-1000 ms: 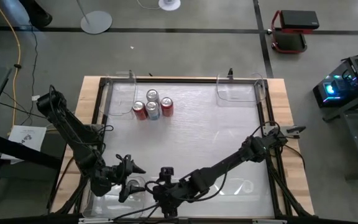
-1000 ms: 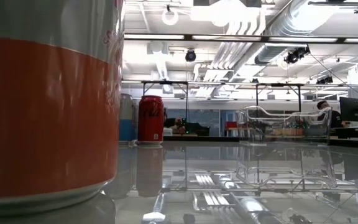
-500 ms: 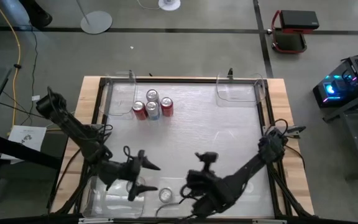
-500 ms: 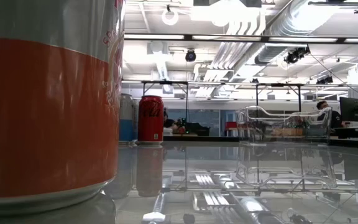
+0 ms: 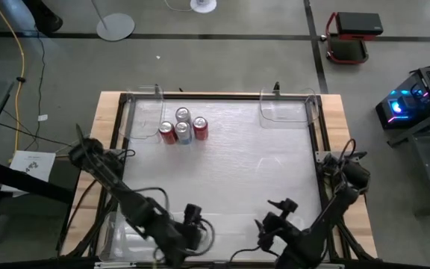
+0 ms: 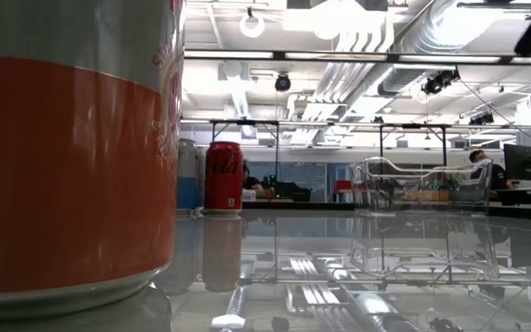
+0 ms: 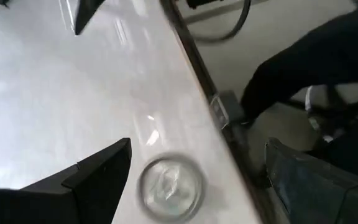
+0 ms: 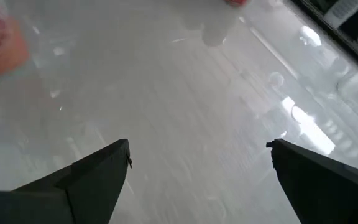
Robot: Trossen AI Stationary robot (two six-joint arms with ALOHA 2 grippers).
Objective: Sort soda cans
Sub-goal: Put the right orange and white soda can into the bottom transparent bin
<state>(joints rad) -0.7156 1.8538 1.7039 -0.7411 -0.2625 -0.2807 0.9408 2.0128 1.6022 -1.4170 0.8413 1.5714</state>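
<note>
Soda cans (image 5: pixel 181 127) clustered at the table's (image 5: pixel 230 149) far left.
Both the left gripper (image 5: pixel 191 224) and right gripper (image 5: pixel 275 218) are held wide near the front edge, a lone can (image 7: pixel 170 186) seen between the left fingers.

I see a white glossy tabletop (image 5: pixel 245 157) framed in pale wood. Four cans cluster there: two red cans (image 5: pixel 168 133) (image 5: pixel 200 128) and two silver cans (image 5: pixel 183 115) (image 5: pixel 184 132) with a bluish tint. Close to my low camera, another can (image 6: pixel 72 157) shows orange-red under a silver band. Both arms are black.

Open mid-table beyond clustered cans (image 5: pixel 182 127)
</note>
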